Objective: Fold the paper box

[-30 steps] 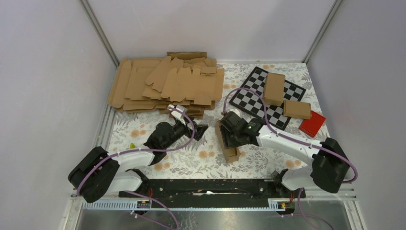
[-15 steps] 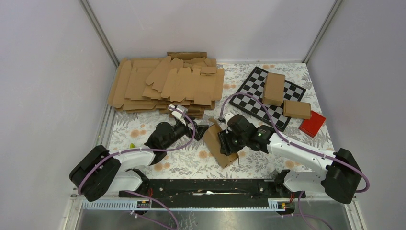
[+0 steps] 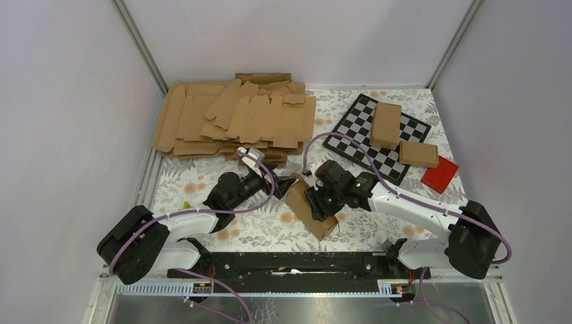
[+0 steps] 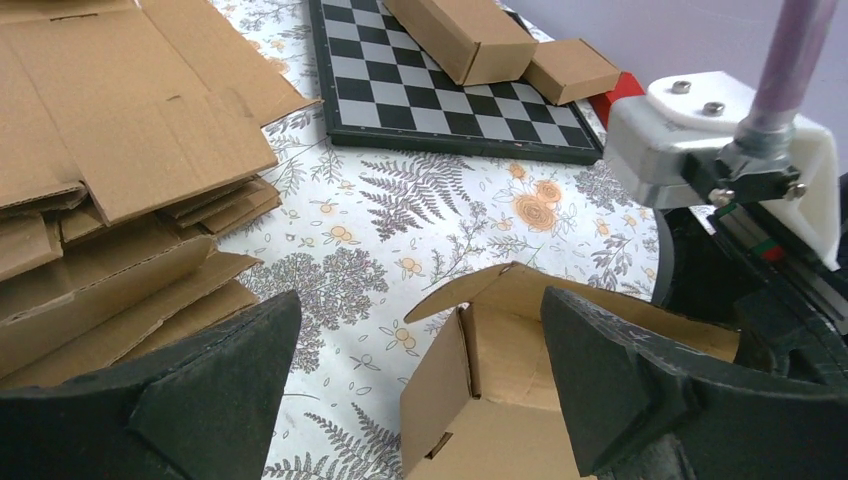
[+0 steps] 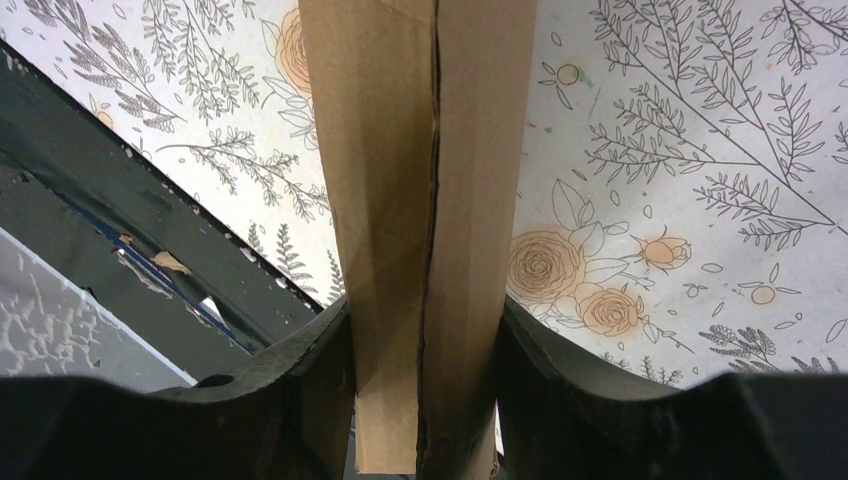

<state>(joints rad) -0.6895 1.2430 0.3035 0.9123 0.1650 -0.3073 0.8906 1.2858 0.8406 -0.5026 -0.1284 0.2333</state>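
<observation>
Paper box (image 3: pixel 307 208) sits mid-worktop (image 3: pixel 189 185), clamped between the right pincer (image 5: pixel 425 350) fingers. Left pincer (image 4: pixel 418 300) gapes wide, empty, at box's 10 o'clock. Box's 2 o'clock side is hidden under the right wrist.

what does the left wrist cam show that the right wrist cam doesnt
Only the left wrist view: the left gripper spread open, the paper box seen from its open end with a raised flap, the stack of flat blanks, and a folded box on the chessboard. Only the right wrist view: the right gripper clamped on the box along its seam, and the dark rail beyond it. Both: the paper box and the floral cloth.
</observation>
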